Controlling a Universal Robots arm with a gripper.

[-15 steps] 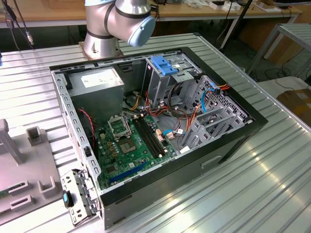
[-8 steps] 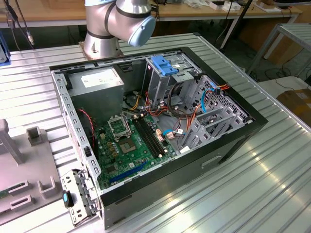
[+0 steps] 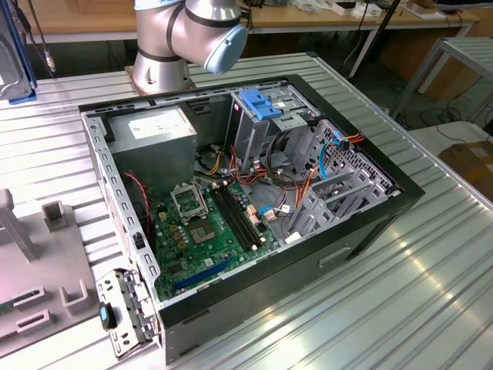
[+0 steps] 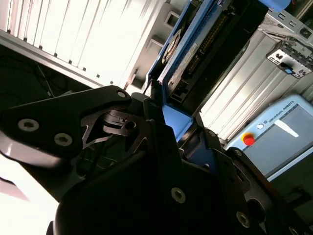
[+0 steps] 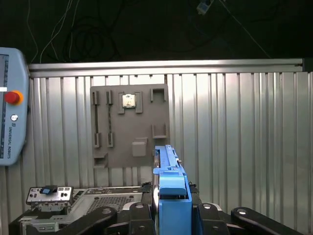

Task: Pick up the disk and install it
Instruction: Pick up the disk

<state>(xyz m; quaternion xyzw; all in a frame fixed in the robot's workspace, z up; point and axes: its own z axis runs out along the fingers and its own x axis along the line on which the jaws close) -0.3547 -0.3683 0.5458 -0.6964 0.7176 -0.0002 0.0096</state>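
In the first wrist view the gripper (image 5: 172,215) has its 2 fingers closed tight on the blue-framed disk (image 5: 171,183), holding it in the air well above the ribbed metal table (image 5: 234,127), apart from the open computer case (image 3: 254,200) standing mid-table

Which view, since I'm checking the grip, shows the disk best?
The second wrist view: the disk shows its dark face and blue carrier, held in the gripper. The first wrist view shows it edge-on, mostly blue carrier.
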